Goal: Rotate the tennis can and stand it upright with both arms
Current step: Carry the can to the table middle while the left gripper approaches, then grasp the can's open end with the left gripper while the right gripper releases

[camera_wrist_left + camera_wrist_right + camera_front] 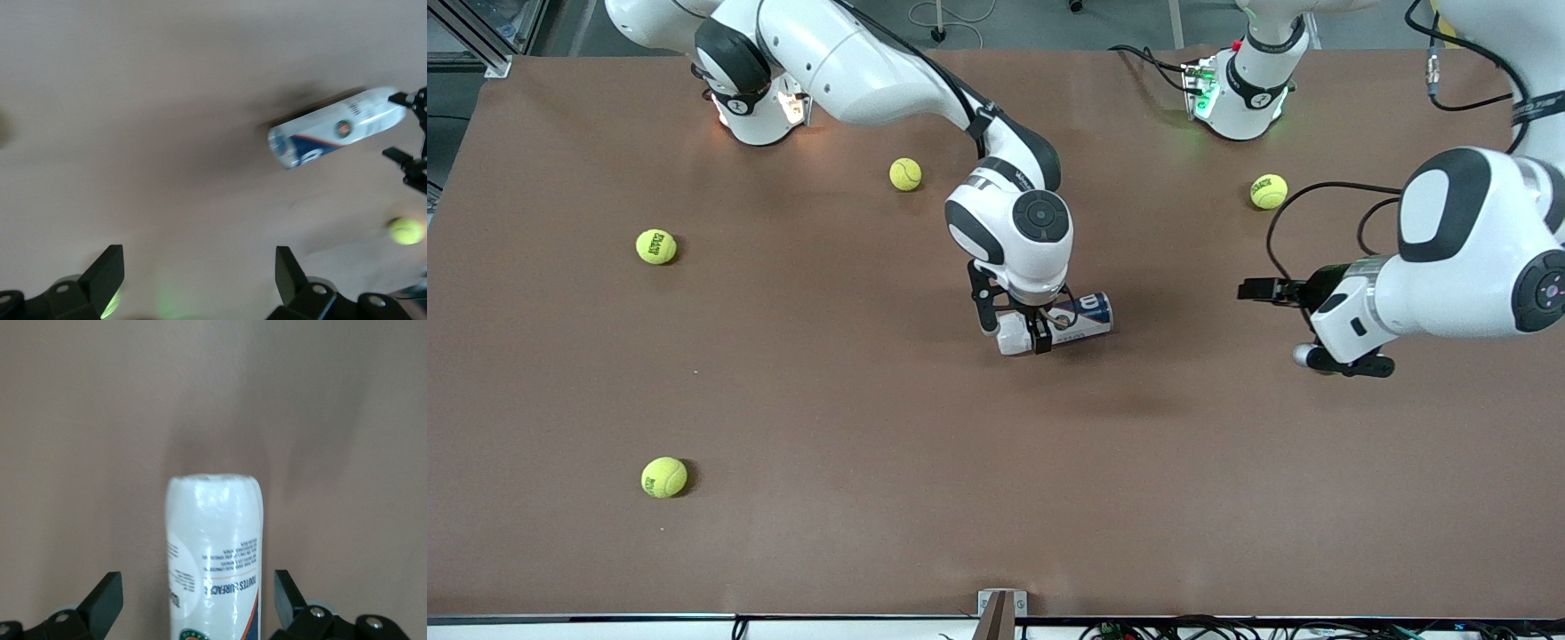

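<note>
The tennis can lies on its side near the middle of the brown table, white end toward the right arm's end. My right gripper is above the can's white end, open. In the right wrist view the can shows between the fingers with a gap on each side. My left gripper is open and empty, held pointing mostly down above the table, beside the can toward the left arm's end. In the left wrist view the can lies ahead of the open left gripper.
Several yellow-green tennis balls lie about: one near the right arm's base, one near the left arm's base, and two toward the right arm's end. Two balls also show in the left wrist view.
</note>
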`<state>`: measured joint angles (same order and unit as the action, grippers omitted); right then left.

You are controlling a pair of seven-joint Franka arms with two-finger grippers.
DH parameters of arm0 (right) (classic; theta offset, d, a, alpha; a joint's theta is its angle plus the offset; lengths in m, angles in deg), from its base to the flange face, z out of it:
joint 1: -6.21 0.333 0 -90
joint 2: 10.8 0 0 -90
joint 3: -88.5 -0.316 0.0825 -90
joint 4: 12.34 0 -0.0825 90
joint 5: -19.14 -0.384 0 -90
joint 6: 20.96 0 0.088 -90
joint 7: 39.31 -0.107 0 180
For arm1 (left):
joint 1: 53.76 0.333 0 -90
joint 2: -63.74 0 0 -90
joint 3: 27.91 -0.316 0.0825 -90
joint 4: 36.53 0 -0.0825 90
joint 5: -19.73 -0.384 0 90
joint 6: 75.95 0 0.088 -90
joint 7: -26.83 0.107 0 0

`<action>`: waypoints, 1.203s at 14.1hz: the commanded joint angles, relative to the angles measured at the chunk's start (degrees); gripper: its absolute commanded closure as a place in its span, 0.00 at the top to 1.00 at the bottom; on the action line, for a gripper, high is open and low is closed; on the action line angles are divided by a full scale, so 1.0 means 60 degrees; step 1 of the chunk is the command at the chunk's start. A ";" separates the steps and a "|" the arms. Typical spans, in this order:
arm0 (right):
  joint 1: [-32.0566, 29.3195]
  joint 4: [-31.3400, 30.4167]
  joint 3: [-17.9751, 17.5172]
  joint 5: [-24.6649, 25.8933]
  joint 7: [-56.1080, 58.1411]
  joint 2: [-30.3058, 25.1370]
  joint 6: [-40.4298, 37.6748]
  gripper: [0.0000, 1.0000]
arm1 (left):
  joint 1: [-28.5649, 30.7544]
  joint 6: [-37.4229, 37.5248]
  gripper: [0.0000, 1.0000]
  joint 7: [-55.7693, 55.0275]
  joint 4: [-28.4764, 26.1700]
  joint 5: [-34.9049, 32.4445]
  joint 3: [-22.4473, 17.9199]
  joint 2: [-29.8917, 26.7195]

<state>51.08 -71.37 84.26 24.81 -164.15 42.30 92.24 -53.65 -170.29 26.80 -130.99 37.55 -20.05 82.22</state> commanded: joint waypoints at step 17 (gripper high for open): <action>-0.5469 -0.6319 -0.0069 -0.0798 1.5436 -0.7310 -0.2561 1.00 | -0.0369 -0.6514 1.00 0.4370 -0.4414 0.9334 0.1371 0.1577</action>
<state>21.94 -106.84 84.62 20.60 -80.39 0.86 77.62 -56.21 -208.78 51.05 -157.14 92.08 -12.23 91.34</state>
